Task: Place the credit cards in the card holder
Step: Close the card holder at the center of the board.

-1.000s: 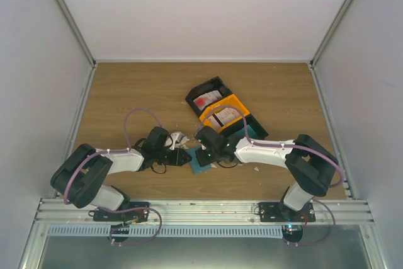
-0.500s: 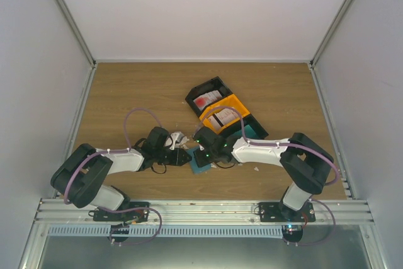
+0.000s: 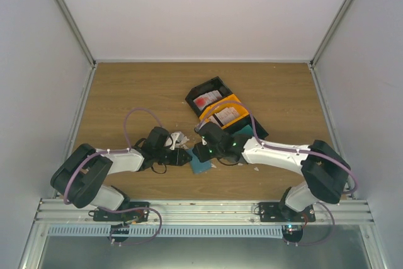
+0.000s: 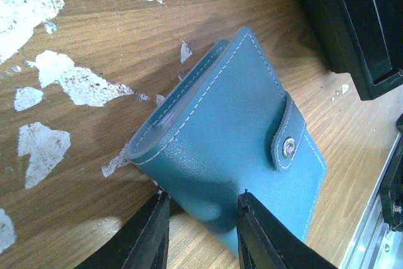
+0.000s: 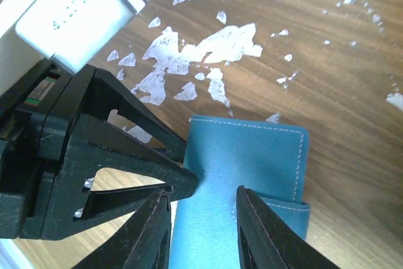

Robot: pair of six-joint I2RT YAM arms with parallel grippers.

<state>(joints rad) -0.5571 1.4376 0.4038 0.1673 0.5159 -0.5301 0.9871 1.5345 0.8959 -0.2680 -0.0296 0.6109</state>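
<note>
Card holder (image 3: pixel 200 167) partly hidden under right gripper (image 3: pixel 201 155) overhead; credit cards (image 3: pixel 223 116) in orange tray (image 3: pixel 220 100) too small to count, perhaps several. Right wrist: holder's near edge cropped.

Both arms reach inward, left tool (image 4: pixel 203 209) pinching the card holder (image 4: pixel 233 124), right tool (image 5: pixel 203 203) hovering with fingers parted.

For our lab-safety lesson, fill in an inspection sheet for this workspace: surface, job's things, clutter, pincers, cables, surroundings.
Surface: wooden table.
Job's things: card holder closed, between the pincers; credit cards lying in the trays.
Clutter: white scraps scattered around the holder.
Pincers: left pincer astride the holder's corner, grip unclear; right pincer open over it.
Cables: purple cables looping over both arms.
Surroundings: white walls.
</note>
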